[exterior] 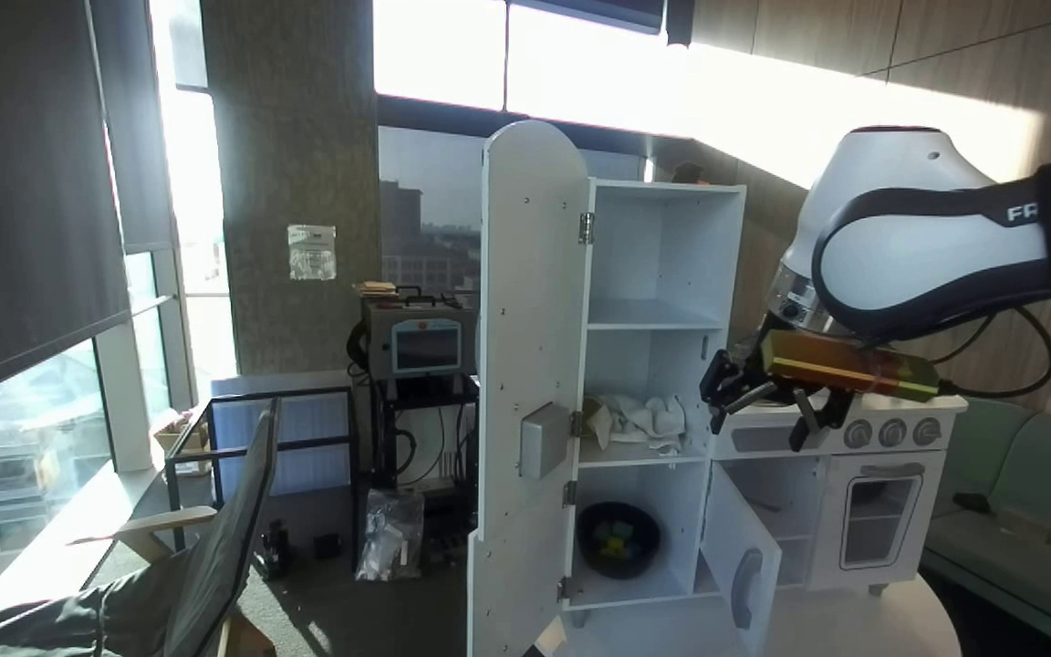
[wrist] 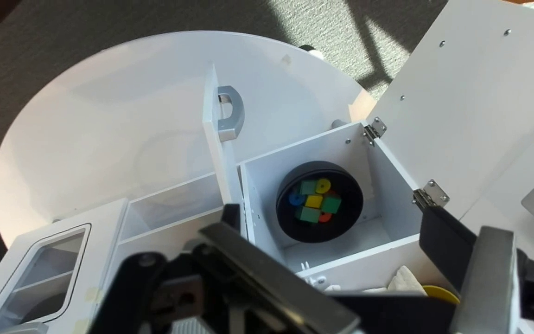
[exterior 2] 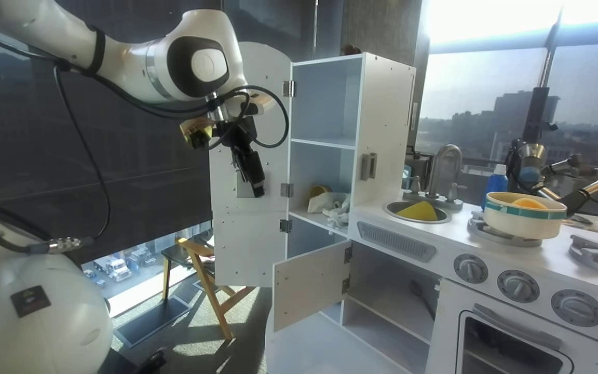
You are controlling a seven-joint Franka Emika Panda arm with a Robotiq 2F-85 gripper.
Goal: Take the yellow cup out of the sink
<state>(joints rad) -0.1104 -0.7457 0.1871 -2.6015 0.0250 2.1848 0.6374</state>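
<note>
Yellow cup (exterior 2: 419, 211): inside sink (exterior 2: 391, 210), seemingly tilted. Faucet (exterior 2: 449, 166) rises just behind sink; pot (exterior 2: 522, 222) stands near sink. Claw (exterior: 758, 427) well apart from sink, spread wide, holding nothing. Judged step: approach. Advise coming in high over sink's front edge, clear of faucet, gripping cup squarely, then lifting vertically.

In an exterior view, the viewpoint stands well apart from the fingers (exterior: 717, 391) and faces, almost level, the open white cabinet (exterior: 699, 251) beside them; in an exterior view, it stands near the robot's white body (exterior 2: 63, 291) and looks slightly down on the countertop (exterior 2: 449, 229), higher than the fingers. The wrist view looks steeply down, from just behind the fingers, to the black bowl (wrist: 313, 233); both exterior views share fingers and cabinet.
</note>
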